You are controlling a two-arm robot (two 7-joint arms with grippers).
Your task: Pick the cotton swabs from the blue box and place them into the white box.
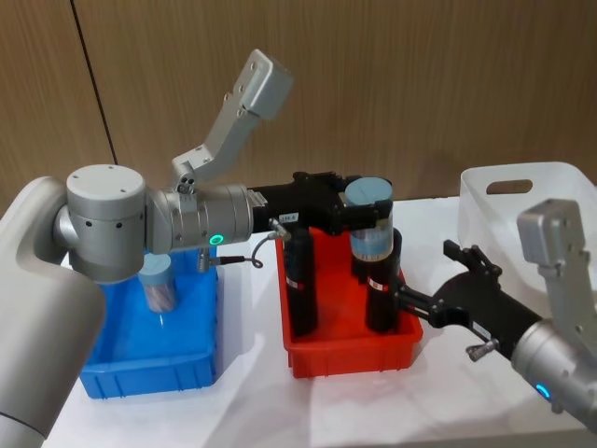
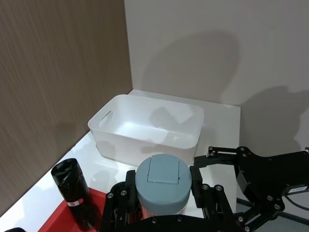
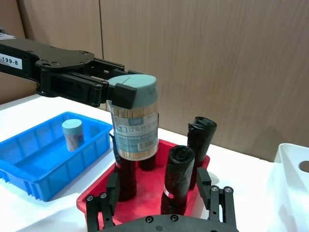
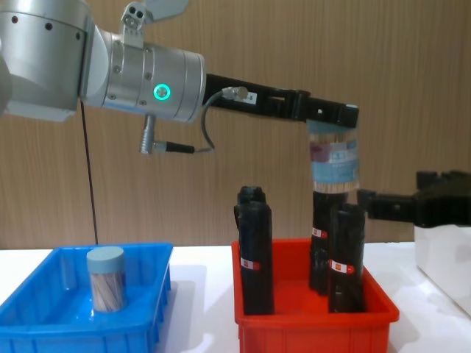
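Now I'm clamping one swab jar (image 3: 135, 125) in left gripper (image 1: 368, 213) above red bin (image 1: 354, 359); white box (image 2: 145, 140) at 3 o'clock sitting empty; second jar (image 1: 158, 283) waiting in blue box (image 1: 149, 373); right gripper (image 1: 438, 277) open.

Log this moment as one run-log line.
left gripper: shut on cotton swabs jar, above red bin | right gripper: open, near white box | blue box: second jar inside
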